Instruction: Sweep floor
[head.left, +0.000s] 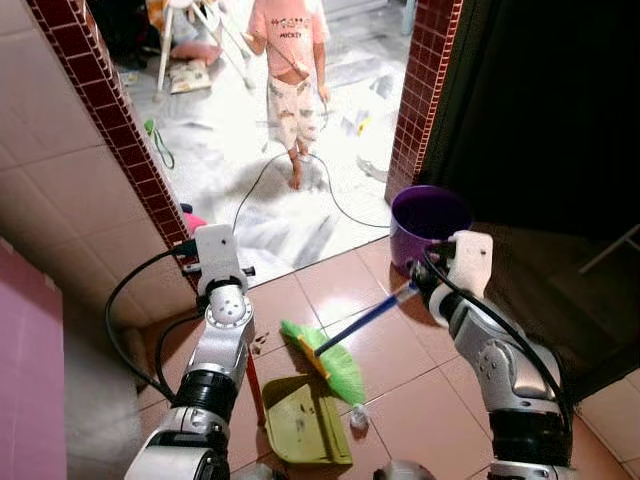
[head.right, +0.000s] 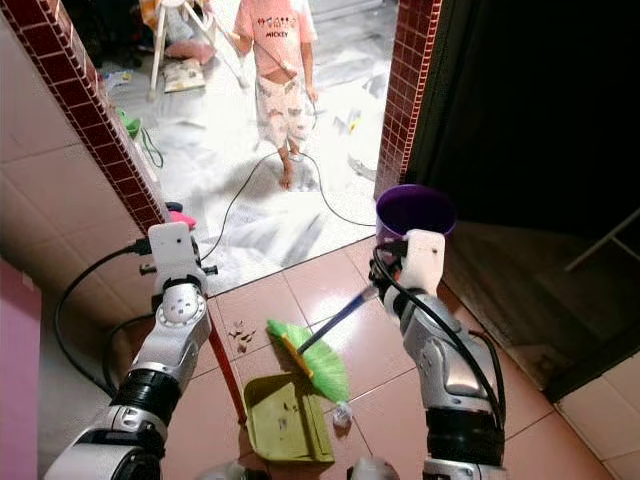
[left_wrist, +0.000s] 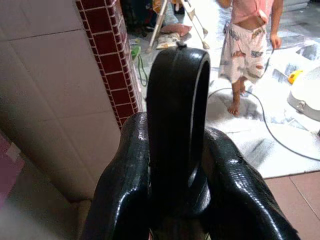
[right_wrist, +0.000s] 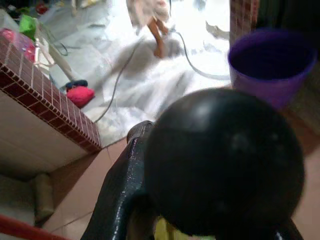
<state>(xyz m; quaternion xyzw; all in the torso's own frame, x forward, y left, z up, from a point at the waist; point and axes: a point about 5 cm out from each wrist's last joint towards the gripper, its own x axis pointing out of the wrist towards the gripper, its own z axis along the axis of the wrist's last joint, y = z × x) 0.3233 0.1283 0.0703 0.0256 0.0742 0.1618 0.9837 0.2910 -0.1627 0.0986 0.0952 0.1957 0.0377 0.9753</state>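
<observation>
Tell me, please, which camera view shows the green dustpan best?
The left eye view: the dustpan lies whole and large on the tiles beneath the green broom. The right eye view shows it too, slightly smaller. In the right wrist view, a yellow-green sliver may be it.

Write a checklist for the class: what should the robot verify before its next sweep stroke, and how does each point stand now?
1. Right gripper shut on the broom handle: ok, its fingers close round the handle's black end.
2. Left gripper holding the dustpan handle: ok, fingers clamped on its black loop.
3. Green broom head at the dustpan mouth: ok, it sits by the pan's open edge.
4. Crumbs left on the tiles: not ok, some lie beyond the pan.
5. Path free of the purple bucket: ok, it stands behind the right arm.
6. Person and cable at a safe distance: cannot tell.
</observation>
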